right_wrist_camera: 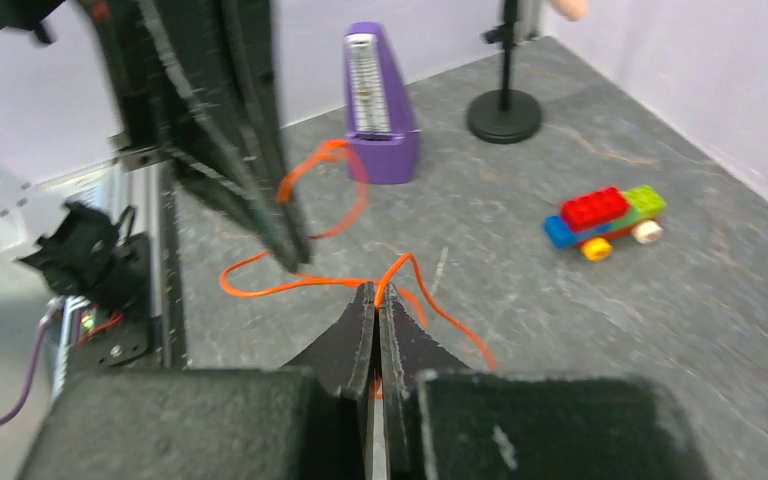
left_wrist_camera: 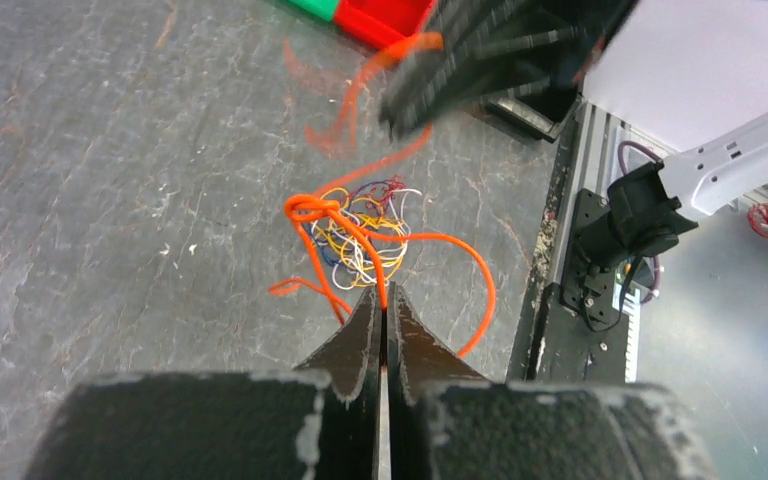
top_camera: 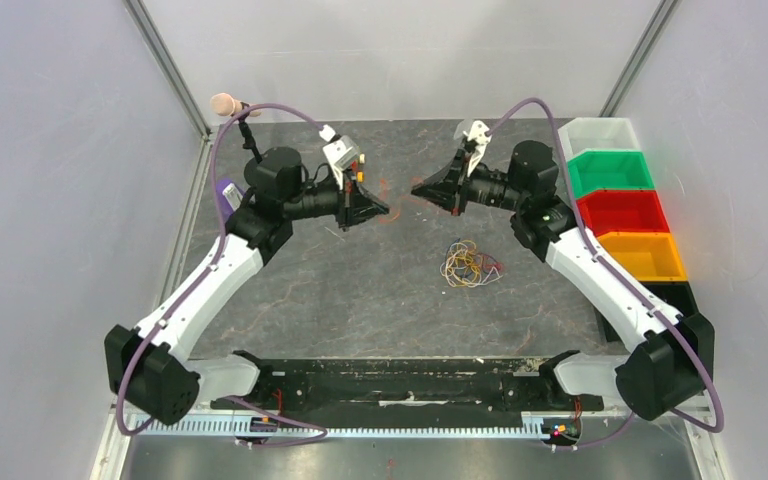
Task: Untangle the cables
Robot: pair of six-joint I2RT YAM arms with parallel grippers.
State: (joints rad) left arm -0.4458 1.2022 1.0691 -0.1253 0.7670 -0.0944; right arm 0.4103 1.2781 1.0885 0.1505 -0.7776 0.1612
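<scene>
The left gripper [left_wrist_camera: 382, 300] has its jaws pressed together w/ a thin orange wire [left_wrist_camera: 368, 270] pinched at the tips. The right gripper [right_wrist_camera: 376, 292] is likewise closed tight on the same orange wire. In the top view the two face tip to tip, near but apart, raised over the far middle of the dark grey stone-look tabletop [top_camera: 340, 290], w/ a faint orange line btw them. The rest of the cables, a small bunch of hair-thin looping wires in yellow, white, blue & red [top_camera: 470, 263], lies on the tabletop nearer the bases & a bit right, apart from both grippers. The left wrist view shows a tight knot [left_wrist_camera: 312, 208] in the orange wire plus long slack loops. Can't tell if it's caught in the bunch or only passes in front of it. Handling, prob.: very light, limp, slippery, thin enough to slide out of flat pads. A hard pull would tighten the knot or drag the whole bunch. Best hold is just beside the knot, one gripper each side w/ little free length, then ease apart. A purple metronome-shaped object [right_wrist_camera: 375, 100] & a block-built toy car [right_wrist_camera: 605, 220] sit well off.
</scene>
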